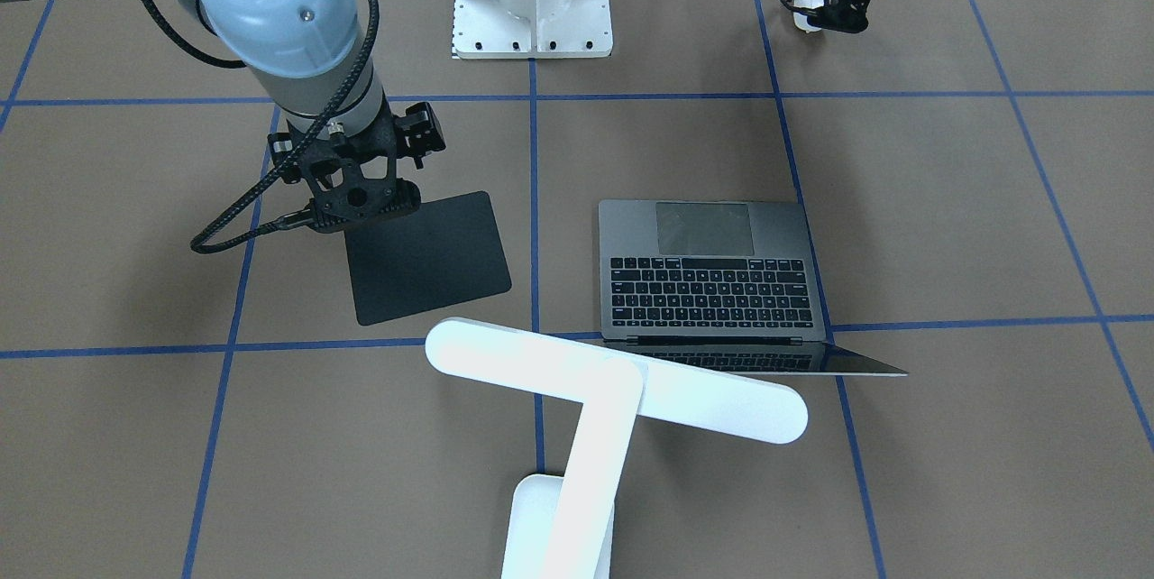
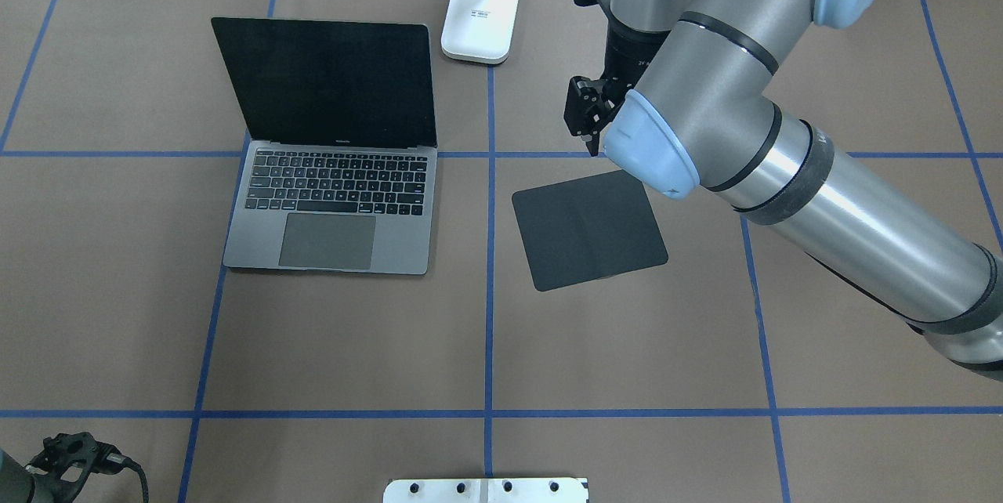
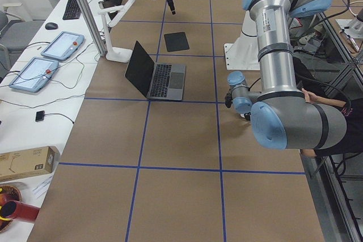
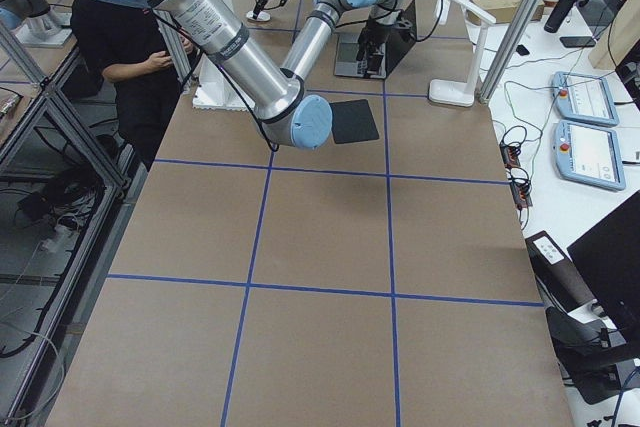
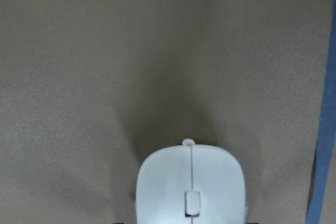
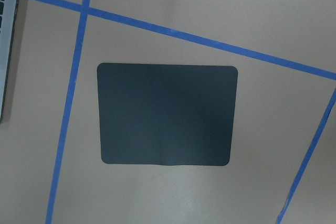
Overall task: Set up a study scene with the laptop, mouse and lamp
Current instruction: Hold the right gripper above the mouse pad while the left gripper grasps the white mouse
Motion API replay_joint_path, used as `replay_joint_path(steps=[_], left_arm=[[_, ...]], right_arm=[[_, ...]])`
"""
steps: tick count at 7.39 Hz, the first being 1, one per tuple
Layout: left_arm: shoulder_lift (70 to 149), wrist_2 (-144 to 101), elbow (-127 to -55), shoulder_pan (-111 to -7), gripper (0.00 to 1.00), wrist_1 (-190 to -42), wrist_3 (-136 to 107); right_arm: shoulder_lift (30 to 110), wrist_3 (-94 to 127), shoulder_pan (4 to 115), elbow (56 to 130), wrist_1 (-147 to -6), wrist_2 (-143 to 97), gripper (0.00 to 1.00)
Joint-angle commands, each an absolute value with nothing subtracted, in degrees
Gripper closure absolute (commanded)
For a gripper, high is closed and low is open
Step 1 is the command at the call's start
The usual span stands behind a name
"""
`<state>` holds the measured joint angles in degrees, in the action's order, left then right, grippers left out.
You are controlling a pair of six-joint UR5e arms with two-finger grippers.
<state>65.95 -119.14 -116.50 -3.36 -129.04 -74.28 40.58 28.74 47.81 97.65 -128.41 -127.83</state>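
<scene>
One worry: the left gripper (image 1: pixel 814 13) is closing on a smooth mouse (image 5: pixel 191 182), well apart from the mouse pad (image 2: pixel 588 229), so it could slip mid-carry. Right gripper (image 1: pixel 365 205): open and empty.

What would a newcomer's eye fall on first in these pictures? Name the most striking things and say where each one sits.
The open laptop dominates the table's left half in the overhead view, with the white lamp standing at the far edge just right of its screen. The bulky right arm brings the right gripper to the far edge of the black mouse pad, right of the laptop. Near the robot's base, the left gripper is closing on the white mouse.
</scene>
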Motion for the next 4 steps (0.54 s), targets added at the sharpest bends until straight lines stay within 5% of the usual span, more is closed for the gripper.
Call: replay_joint_path(steps=[1,4], left_arm=[[66.18,-119.27,-116.63,-3.51,0.23,-129.11,-74.36],[66.18,-119.27,-116.54,-3.52,0.34,-129.11,-74.36]], right_arm=[[40.78,28.74,47.81,97.65,-128.06,-127.79,0.00],[40.78,28.74,47.81,97.65,-127.97,-127.79,0.00]])
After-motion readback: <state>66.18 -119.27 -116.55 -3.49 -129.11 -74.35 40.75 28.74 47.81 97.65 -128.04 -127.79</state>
